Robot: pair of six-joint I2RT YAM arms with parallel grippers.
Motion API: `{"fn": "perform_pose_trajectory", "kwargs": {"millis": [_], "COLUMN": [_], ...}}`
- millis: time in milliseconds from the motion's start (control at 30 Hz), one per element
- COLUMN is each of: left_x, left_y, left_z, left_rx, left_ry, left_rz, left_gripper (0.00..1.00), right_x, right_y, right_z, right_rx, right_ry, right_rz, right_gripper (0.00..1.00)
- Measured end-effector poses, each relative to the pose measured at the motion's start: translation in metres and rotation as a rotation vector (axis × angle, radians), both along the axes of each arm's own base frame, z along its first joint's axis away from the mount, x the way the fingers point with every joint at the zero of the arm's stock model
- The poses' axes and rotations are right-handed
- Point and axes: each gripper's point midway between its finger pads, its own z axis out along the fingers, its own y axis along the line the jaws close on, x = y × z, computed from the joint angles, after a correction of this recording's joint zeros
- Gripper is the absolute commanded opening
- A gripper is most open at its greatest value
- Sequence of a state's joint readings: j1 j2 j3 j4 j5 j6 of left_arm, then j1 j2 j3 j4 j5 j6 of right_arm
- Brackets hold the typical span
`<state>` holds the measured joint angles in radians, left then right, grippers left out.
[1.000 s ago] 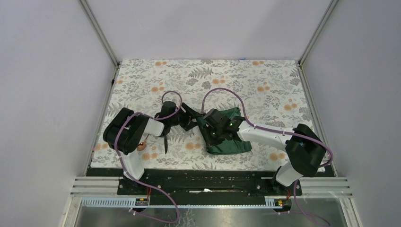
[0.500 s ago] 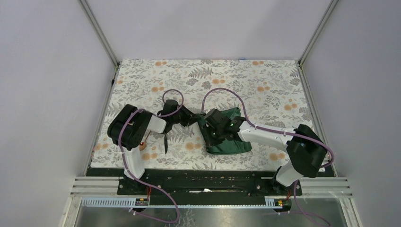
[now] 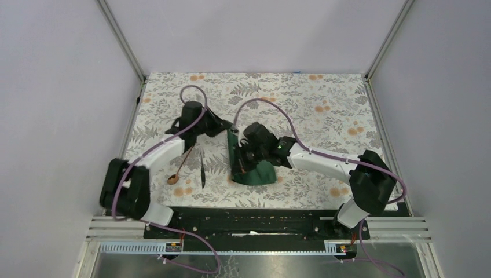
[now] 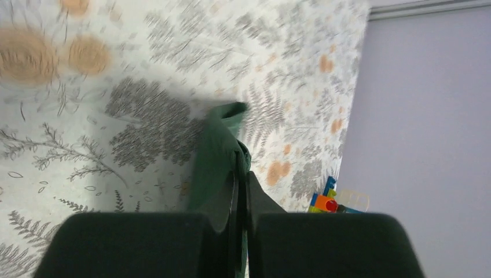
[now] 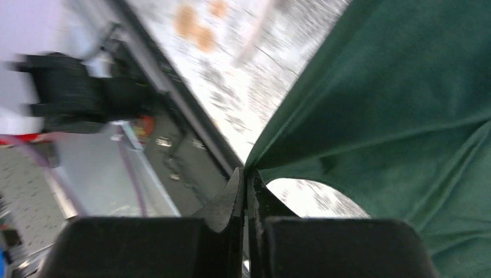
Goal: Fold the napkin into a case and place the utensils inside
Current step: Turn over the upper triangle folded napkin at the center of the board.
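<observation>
The dark green napkin (image 3: 257, 172) lies bunched at the table's middle, its left edge pulled up into a ridge. My left gripper (image 3: 230, 132) is shut on the far end of that ridge; in the left wrist view the napkin (image 4: 215, 152) hangs pinched in the left gripper (image 4: 242, 176). My right gripper (image 3: 244, 161) is shut on the near part of the cloth; in the right wrist view the napkin (image 5: 405, 104) stretches taut from the right gripper (image 5: 248, 176). The copper spoon (image 3: 177, 171) and black knife (image 3: 202, 172) lie side by side to the left of the cloth.
The floral tablecloth (image 3: 324, 110) covers the table. Small multicoloured toy blocks (image 4: 325, 200) sit at the cloth's far edge by the wall. The black base rail (image 3: 255, 217) runs along the near edge, with metal frame posts at the back corners.
My left gripper has closed on the napkin's left edge and the left arm has stretched out toward the far left. Both grippers have pulled the cloth leftward and up into a narrower ridge.
</observation>
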<state>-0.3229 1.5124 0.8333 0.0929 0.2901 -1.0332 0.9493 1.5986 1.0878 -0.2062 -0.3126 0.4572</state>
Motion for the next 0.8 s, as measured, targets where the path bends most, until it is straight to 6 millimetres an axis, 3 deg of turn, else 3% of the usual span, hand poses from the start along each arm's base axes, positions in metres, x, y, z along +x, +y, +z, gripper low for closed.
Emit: {"fn": "perform_pose_trajectory", "kwargs": {"millis": [167,233,333,400,500,633,700,800], "left_x": [-0.003,-0.01,-0.016,-0.014,-0.005,0.01,0.014,0.016], "left_y": [0.021,0.024,0.017,0.002,-0.033,-0.088,-0.106,-0.124], "left_z": [0.111,0.141,0.168,0.166,0.127,0.031,-0.016,-0.062], "left_rx": [0.131,0.184,0.258,0.306,0.404,0.554,0.612,0.665], "left_ry": [-0.235,-0.3,-0.365,-0.369,-0.306,-0.163,-0.099,-0.045], "left_rz": [0.051,0.069,0.07,0.048,-0.023,-0.153,-0.204,-0.255], "left_gripper": [0.0,0.0,0.0,0.0,0.0,0.0,0.0,0.0], "right_x": [0.0,-0.002,-0.003,0.0,0.008,0.009,0.009,0.011], "right_y": [0.052,0.059,0.048,0.027,-0.015,-0.07,-0.09,-0.113], "right_z": [0.073,0.094,0.106,0.096,0.053,-0.007,-0.026,-0.047], "right_rx": [0.309,0.408,0.524,0.576,0.589,0.547,0.531,0.51], "right_ry": [-0.019,-0.009,0.037,0.094,0.206,0.353,0.399,0.446], "right_rz": [0.089,0.11,0.102,0.06,-0.067,-0.247,-0.306,-0.373], "right_gripper": [0.0,0.0,0.0,0.0,0.0,0.0,0.0,0.0]}}
